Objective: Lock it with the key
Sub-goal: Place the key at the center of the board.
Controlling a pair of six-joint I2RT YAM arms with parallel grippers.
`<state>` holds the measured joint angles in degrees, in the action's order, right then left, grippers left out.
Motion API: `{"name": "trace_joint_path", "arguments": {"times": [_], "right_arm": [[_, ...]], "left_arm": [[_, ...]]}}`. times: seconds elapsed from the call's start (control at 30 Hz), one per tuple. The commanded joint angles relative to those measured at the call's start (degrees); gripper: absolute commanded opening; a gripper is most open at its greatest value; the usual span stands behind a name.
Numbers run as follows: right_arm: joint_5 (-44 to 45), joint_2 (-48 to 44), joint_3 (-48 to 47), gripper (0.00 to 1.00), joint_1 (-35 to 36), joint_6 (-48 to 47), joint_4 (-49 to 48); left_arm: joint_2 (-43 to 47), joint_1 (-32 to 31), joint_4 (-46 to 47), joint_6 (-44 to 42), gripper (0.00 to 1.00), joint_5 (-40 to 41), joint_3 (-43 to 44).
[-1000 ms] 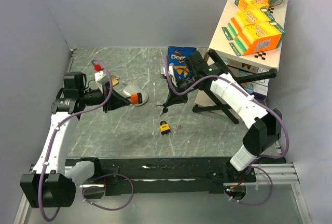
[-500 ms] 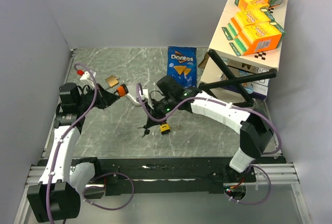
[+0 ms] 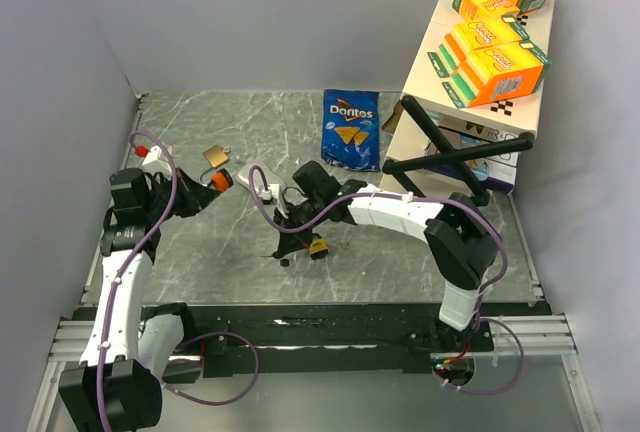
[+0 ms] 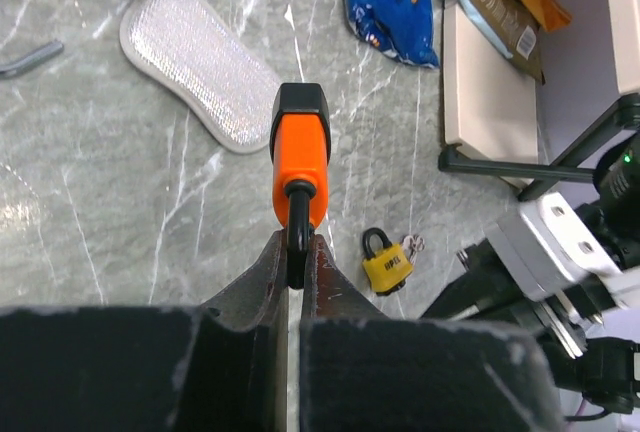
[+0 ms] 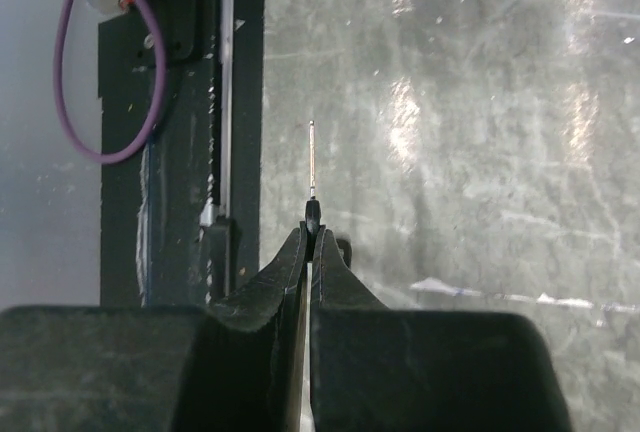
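My left gripper is shut on the black shackle of an orange padlock and holds it above the table at the left. In the left wrist view the padlock points away from the closed fingers. My right gripper is shut on a key by its black head; the thin blade points to the left. A yellow padlock with small keys lies on the table just right of my right gripper; it also shows in the left wrist view.
A white mesh pad, a brass padlock and a blue Doritos bag lie toward the back. A black stand and a shelf with orange boxes fill the right. The black base rail runs along the near edge.
My right arm swung from the back centre forward and left, bringing the key down beside the yellow padlock. My left arm drew back to the left with the orange padlock.
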<state>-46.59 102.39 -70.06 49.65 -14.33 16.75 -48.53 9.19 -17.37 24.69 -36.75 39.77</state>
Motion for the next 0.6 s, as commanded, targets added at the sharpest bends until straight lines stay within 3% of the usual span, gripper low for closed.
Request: {"name": "trace_joint_path", "arguments": {"times": [0.0, 0.3, 0.57], "right_arm": [[-1.4, 2.46, -0.25, 0.0, 0.01, 1.94, -5.33], [-1.23, 10.37, -4.73, 0.0, -5.87, 1.76, -4.01], [-2.97, 13.45, -8.06, 0.0, -6.58, 5.36, -5.85]], "left_arm": [[-0.07, 0.21, 0.23, -1.22, 0.01, -1.48, 1.19], [-0.95, 0.21, -0.48, -1.66, 0.01, -1.39, 0.75], [-1.39, 0.21, -0.65, -1.57, 0.01, -1.31, 0.48]]}}
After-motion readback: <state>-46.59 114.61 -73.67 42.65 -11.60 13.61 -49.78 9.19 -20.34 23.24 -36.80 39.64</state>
